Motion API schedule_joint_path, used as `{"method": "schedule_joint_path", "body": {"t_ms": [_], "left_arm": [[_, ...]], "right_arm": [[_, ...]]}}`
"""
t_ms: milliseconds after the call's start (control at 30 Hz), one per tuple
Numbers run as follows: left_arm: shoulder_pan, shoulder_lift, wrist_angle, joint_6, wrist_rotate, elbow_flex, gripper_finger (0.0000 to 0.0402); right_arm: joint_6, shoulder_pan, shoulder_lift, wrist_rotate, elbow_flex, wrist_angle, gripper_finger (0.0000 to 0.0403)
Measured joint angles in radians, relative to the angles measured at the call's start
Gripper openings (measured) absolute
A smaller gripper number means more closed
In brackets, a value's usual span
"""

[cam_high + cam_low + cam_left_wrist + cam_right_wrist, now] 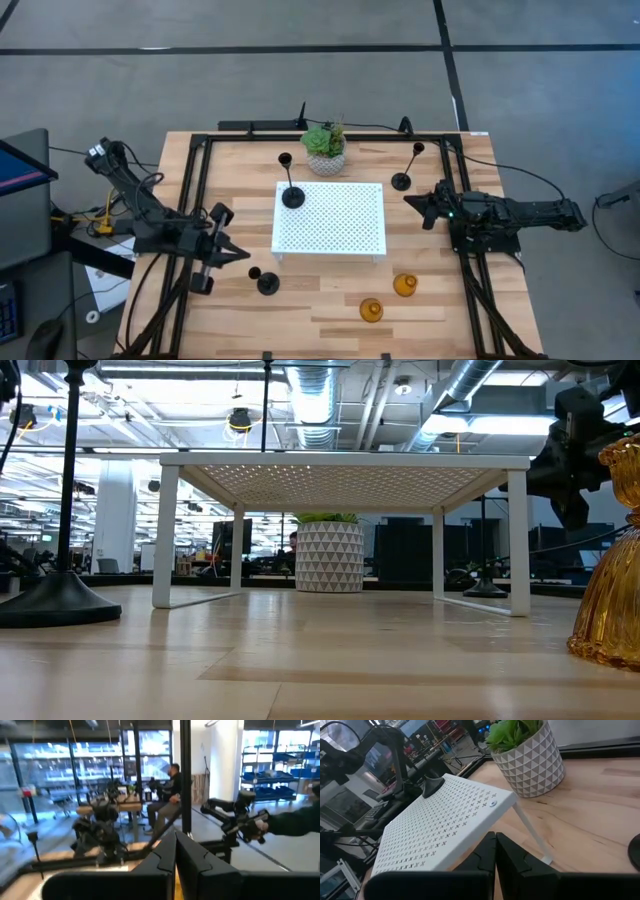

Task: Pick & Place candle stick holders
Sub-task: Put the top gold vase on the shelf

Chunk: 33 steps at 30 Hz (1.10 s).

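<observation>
A white perforated stand point(330, 218) sits mid-table. One tall black holder point(293, 197) stands by its round base on the stand's far left corner. Another tall black holder point(401, 181) stands on the table right of the stand. A third tall black holder point(268, 283) stands near the front left. Two amber holders point(405, 286) point(371, 310) stand near the front right. My left gripper point(240, 252) is shut and empty, left of the stand. My right gripper point(410, 200) is shut and empty, just right of the stand, close to the tall holder on that side.
A green plant in a white patterned pot point(325, 150) stands behind the stand, at the table's far edge. Black frame rails point(195, 200) run along the left, right and far sides of the table. Bare wood lies between the stand and the near edge.
</observation>
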Motion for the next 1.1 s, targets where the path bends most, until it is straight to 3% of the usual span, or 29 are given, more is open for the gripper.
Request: {"method": "schedule_joint_path", "body": {"t_ms": [133,533,733,800,1100], "left_arm": [[0.04,0.023,0.026,0.091,0.001,0.0,0.0007],[0.18,0.052,0.052,0.042,0.0,0.0,0.0007],[0.202,0.05,0.081,0.041,0.002,0.0,0.0007],[0.208,0.05,0.087,0.041,0.013,0.0,0.0007],[0.212,0.05,0.101,0.041,0.024,0.0,0.0007]], "right_arm": [[-0.007,0.0,0.0,0.006,0.0,0.0,0.0],[0.036,0.0,0.0,0.007,0.0,0.009,0.0],[-0.076,0.016,0.0,-0.002,0.003,0.245,0.0],[-0.129,0.027,0.0,-0.002,0.029,0.25,0.0],[-0.078,0.097,0.126,-0.006,0.25,-0.078,0.0]]}}
